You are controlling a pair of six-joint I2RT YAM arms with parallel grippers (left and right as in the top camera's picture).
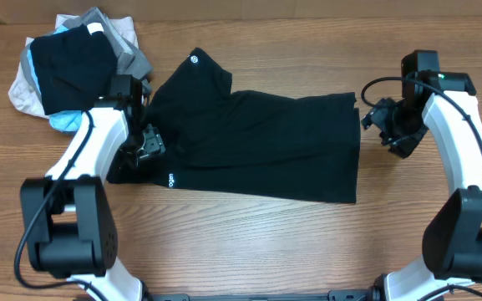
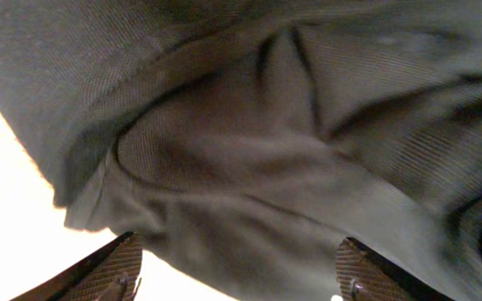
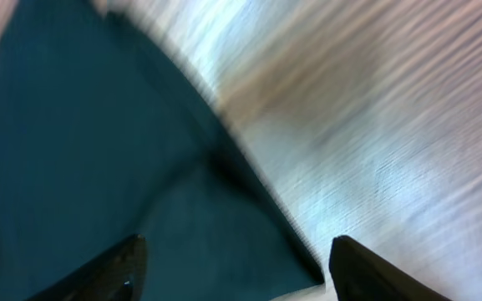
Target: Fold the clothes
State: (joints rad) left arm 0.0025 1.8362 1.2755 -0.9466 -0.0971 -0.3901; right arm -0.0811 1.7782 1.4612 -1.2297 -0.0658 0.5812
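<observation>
Overhead view: black soft fabric shirt (image 1: pixel 257 146) lies mid-frame; left gripper (image 1: pixel 146 142) at its left edge, right gripper (image 1: pixel 376 119) at its right; both spread wide, holding nothing.

The black shirt (image 1: pixel 266 142) bears a short line of white lettering (image 1: pixel 172 179) toward the front edge of the worktop (image 1: pixel 249 242), too small to read, and a round white logo (image 1: pixel 195 58) toward the far edge.
</observation>
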